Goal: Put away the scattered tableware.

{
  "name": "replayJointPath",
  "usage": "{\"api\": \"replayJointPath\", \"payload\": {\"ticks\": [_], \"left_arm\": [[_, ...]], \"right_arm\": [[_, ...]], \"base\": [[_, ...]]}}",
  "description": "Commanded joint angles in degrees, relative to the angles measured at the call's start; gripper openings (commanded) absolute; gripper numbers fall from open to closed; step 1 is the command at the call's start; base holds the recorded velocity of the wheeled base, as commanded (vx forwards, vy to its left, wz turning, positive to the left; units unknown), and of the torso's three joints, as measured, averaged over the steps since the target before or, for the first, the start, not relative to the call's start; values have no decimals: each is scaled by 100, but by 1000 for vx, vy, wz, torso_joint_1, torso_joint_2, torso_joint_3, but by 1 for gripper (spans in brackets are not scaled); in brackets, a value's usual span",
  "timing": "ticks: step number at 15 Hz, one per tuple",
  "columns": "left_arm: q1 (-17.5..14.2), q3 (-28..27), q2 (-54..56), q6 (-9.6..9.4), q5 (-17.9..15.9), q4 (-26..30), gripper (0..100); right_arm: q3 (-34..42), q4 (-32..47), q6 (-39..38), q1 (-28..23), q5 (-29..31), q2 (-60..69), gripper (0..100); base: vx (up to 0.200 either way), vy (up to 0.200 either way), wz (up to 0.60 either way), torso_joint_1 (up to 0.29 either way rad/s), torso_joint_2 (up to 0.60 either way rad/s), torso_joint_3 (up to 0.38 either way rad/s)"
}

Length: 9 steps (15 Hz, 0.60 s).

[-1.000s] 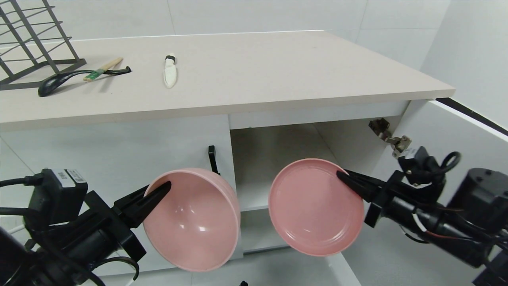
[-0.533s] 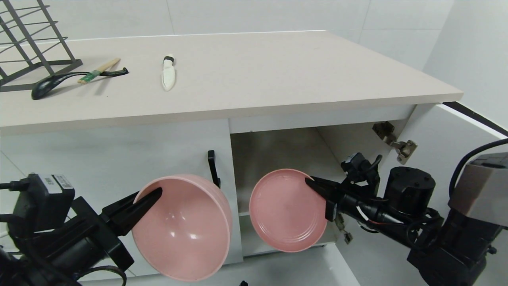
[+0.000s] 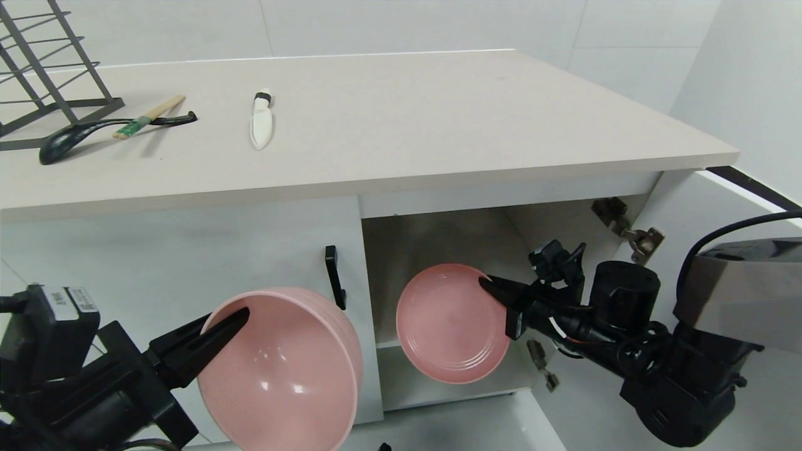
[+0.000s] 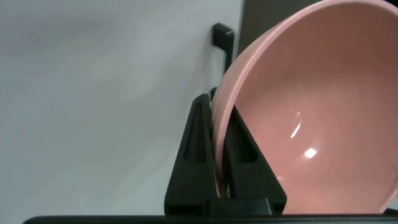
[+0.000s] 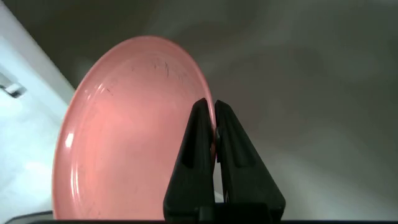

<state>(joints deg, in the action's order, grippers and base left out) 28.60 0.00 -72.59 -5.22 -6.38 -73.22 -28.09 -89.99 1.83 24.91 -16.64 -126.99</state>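
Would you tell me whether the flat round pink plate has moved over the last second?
Yes. The pink plate, held by the right gripper, has shifted from the metal hinge toward the black door handle, deeper into the open cabinet.

L arm (image 3: 94,382) at 8 o'clock, L gripper (image 3: 243,312) aimed 2 o'clock, nipping bowl (image 3: 288,376) rim, R arm (image 3: 626,341) at 4 o'clock, R gripper (image 3: 484,282) aimed 10 o'clock, nipping plate (image 3: 445,326) rim

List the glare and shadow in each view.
Head view: small glare spots inside the glossy pink bowl; the open cabinet interior is shaded. Left wrist view: two highlights on the bowl's inner wall. Right wrist view: the round pink plate stands against a dim cabinet interior.
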Motion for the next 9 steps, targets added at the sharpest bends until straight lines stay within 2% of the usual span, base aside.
{"api": "replayJointPath", "payload": {"ticks": [1, 3, 6, 7, 9], "left_arm": [[-12, 0, 26, -6, 5, 9, 0], [-12, 0, 17, 3, 5, 9, 0], [-100, 0, -9, 30, 40, 167, 0], [-162, 0, -9, 12, 31, 387, 0], [-135, -9, 26, -6, 22, 378, 0]], "right_arm": [[-399, -1, -227, -56, 12, -247, 0], [-593, -1, -719, -74, 29, -370, 0], [-865, -1, -1018, -161, 363, -687, 0], [-918, -1, -1176, -197, 372, -783, 0], [-1023, -1, -1264, -232, 372, -880, 0]], "base": [[0, 0, 0, 0, 0, 0], [0, 0, 0, 0, 0, 0], [0, 0, 0, 0, 0, 0], [200, 0, 0, 2, 7, 7], [0, 0, 0, 0, 0, 0]]}}
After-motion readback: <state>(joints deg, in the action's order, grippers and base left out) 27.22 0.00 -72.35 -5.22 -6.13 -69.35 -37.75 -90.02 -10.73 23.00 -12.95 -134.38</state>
